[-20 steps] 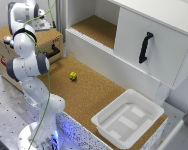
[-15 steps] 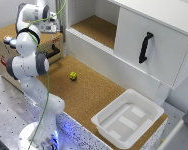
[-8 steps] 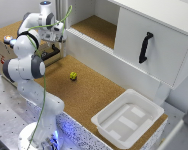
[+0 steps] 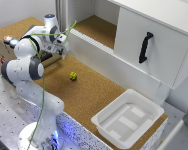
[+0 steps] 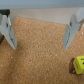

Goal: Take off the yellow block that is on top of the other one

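The yellow block [image 4: 73, 75] is a tiny yellow-green piece on the cork surface in the exterior view. It seems to sit on another small block, but the lower one is too small to make out. My gripper [image 4: 63, 52] hangs above the cork, up and toward the exterior view's left of the block, apart from it. In the wrist view the two fingers stand wide apart with bare cork between them, so my gripper [image 5: 39, 43] is open and empty. The block [image 5: 79, 63] shows near a corner of the wrist view, outside the fingers.
A white plastic tray [image 4: 128, 118] sits at the cork's edge toward the exterior view's right. A white cabinet with a black handle [image 4: 145, 47] stands behind. A low white wall [image 4: 101, 60] borders the cork behind the block. A wooden box [image 4: 4, 47] stands behind the arm.
The arm has swung toward the exterior view's right and forward, bringing the gripper closer to the yellow block. The block has not moved.
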`<action>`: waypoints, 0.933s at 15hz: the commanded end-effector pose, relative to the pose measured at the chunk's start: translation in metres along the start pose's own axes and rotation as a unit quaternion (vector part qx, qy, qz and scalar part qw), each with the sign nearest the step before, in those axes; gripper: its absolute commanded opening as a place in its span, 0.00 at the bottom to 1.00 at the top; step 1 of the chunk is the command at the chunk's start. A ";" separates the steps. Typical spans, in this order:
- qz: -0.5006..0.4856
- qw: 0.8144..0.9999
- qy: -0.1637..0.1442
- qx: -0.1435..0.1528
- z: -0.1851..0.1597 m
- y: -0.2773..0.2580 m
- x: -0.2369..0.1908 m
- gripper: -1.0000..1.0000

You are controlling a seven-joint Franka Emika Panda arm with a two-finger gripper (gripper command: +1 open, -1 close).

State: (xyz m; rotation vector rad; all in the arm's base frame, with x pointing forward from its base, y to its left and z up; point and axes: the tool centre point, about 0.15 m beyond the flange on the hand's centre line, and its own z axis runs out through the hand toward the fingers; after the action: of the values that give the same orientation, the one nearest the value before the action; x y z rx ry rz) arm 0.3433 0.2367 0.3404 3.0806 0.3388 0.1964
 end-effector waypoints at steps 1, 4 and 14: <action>0.034 0.999 -0.008 0.033 0.044 0.015 0.017 0.00; 0.036 0.999 -0.010 0.024 0.051 0.019 0.023 0.00; 0.044 0.997 -0.060 0.022 0.091 0.037 0.004 0.00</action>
State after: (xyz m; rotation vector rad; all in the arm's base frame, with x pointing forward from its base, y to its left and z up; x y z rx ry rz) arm 0.3656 0.2131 0.2784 3.1302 0.2116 0.0614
